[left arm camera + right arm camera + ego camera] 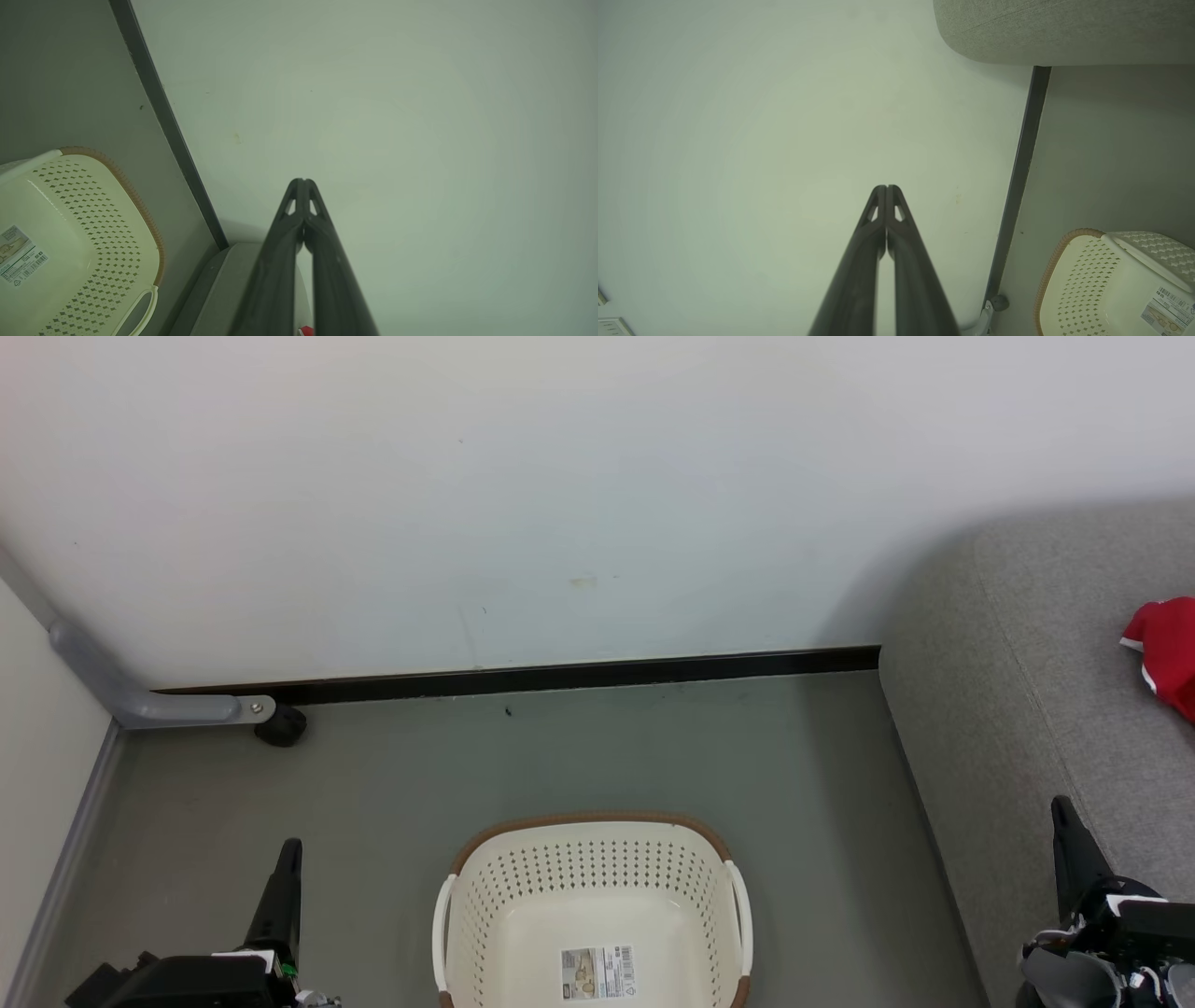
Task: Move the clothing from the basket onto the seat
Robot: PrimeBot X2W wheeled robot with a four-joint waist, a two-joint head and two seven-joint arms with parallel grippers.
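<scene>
- My left gripper (302, 182) is shut tight. Its two fingers press tip to tip in the air over the floor (607, 756), left of the basket (588, 822).
- My right gripper (886, 187) is shut the same way, up by the front edge of the seat (1055, 663).
- The basket stands on the floor between my grippers, touching neither. A paper label (597, 973) shows on its bottom.
- The clothing (1172, 649) lies on top of the seat, well in from its front edge.
</scene>
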